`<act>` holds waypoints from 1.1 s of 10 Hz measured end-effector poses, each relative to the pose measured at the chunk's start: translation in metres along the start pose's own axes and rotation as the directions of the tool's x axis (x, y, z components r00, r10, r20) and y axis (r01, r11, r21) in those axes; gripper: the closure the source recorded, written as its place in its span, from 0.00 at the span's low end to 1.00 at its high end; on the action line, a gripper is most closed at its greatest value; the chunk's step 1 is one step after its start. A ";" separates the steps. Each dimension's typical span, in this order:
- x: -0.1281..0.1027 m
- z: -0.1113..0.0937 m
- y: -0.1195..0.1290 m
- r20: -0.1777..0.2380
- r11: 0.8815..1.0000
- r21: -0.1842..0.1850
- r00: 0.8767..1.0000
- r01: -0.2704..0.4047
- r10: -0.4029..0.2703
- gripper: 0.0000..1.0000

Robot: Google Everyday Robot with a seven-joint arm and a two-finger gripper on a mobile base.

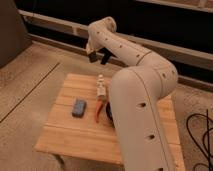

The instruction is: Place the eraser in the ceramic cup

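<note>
The robot's big white arm (pixel 140 115) comes up from the bottom right. It bends over the light wooden slatted surface (pixel 75 135) and reaches to the far side. At its end the dark hand (pixel 99 60) hangs in the air, high over the far edge of the surface. It touches nothing that lies there.

I cannot tell how far open the hand is. I also cannot tell if it holds something. Its lower end looks dark and blocky. One small black square bit on its left side could be the small black eraser, or it could just be part of the hand. So I cannot say for sure where the eraser is.

A flat blue-grey block (pixel 79 107) lies on the left part of the surface, all by itself. A slim white bottle-like thing (pixel 100 86) is near the middle, just beside the arm. In front of it lies a thin red-orange thing (pixel 98 111), long and narrow. Just to the right of that, the dark rim of a wide black bowl (pixel 109 112) peeks out from behind the arm.

The arm hides most of the right side of the surface. The small cream-white ceramic cup cannot be picked out.

Black cables (pixel 202 135) lie on the speckled floor (pixel 30 85) at the right.
</note>
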 end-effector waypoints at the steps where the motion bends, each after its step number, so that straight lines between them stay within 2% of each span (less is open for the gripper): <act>1: -0.003 0.001 0.002 0.010 1.000 0.016 1.000 0.001 -0.001 1.00; 5: 0.025 0.004 0.003 -0.005 0.999 0.038 0.999 -0.031 0.032 1.00; 7: 0.050 0.007 0.003 -0.015 0.997 0.046 0.998 -0.068 0.068 1.00; 11: 0.073 -0.010 -0.018 0.029 0.988 0.088 0.992 -0.127 0.125 1.00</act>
